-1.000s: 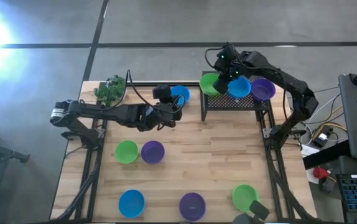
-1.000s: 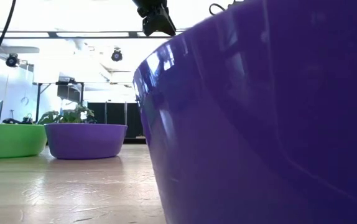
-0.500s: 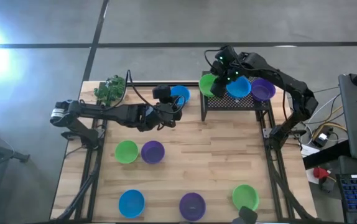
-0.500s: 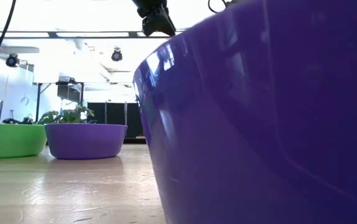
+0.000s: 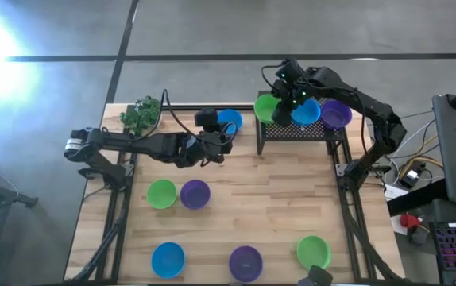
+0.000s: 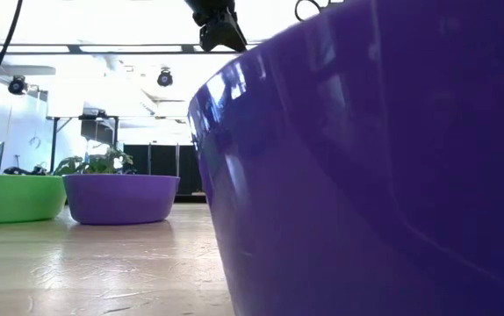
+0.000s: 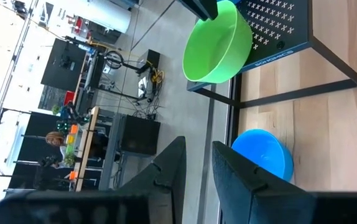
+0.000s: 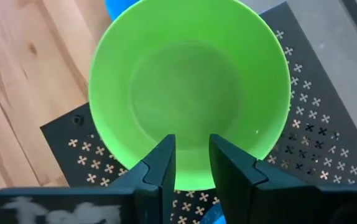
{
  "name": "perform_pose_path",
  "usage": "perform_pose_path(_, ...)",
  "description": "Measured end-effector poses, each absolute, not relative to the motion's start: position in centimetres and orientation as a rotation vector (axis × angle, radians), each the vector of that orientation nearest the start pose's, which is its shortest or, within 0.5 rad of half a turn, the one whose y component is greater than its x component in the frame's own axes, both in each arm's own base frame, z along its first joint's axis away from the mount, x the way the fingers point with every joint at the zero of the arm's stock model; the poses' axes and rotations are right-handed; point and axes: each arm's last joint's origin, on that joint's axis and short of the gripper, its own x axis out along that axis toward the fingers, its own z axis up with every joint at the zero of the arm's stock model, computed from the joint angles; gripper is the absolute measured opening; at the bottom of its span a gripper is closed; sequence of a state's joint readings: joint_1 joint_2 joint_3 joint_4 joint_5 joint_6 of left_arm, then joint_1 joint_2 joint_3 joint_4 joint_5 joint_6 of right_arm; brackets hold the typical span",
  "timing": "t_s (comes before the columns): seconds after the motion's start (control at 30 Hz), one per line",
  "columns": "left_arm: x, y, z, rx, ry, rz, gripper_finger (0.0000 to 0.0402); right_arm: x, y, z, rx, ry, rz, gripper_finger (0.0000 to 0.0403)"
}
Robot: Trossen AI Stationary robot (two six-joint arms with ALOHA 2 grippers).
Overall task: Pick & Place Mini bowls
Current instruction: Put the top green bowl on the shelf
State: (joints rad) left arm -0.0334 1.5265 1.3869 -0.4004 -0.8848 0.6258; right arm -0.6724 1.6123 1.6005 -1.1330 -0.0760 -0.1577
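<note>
— Bowls first: where do they all sit?

— Three are up on the black perforated stand [image 5: 301,131] at the table's far right: a green bowl [image 5: 267,107] at its left end, a blue bowl [image 5: 307,112] in the middle, a purple bowl [image 5: 337,114] at its right end; a second blue bowl [image 5: 229,121] lies on the wooden table [image 5: 276,191] just left of the stand; a green one [image 5: 161,193] and a purple one [image 5: 195,194] sit side by side mid-table; a blue [image 5: 168,259], a purple [image 5: 245,263] and a green [image 5: 313,251] line the near edge.

— And the right gripper [image 5: 287,94]?

— Above the stand, over the green bowl's rim; in its wrist view the fingers [image 8: 162,167] stand slightly apart, both above the near rim; they do not pinch it.

— The left gripper [image 5: 212,137]?

— Hanging beside the blue bowl by the stand; its fingers [image 7: 173,168] are narrowly parted and grip nothing; a small leafy plant [image 5: 139,114] stands at the far left corner.
</note>
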Motion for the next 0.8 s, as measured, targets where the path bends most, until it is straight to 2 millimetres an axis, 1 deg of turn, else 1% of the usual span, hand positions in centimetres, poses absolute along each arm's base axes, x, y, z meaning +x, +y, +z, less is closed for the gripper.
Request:
perform_pose_path(0.2, 33.36, 1.13, 34.82, 0.821, 0.752, 0.654, 0.0082, 24.74, -19.42, 33.55, 0.294, 1.135, -0.437, 0.0093)
perform_pose_path(0.43, 33.36, 1.13, 34.81, 0.816, 0.751, 0.656, 0.0082, 24.49, -19.51, 33.39, 0.261, 1.178, -0.499, 0.0095)
perform_pose_path(0.8, 33.34, 1.12, 34.78, 0.814, 0.753, 0.656, 0.0082, 24.47, -19.49, 33.38, 0.262, 1.18, -0.499, 0.0082)
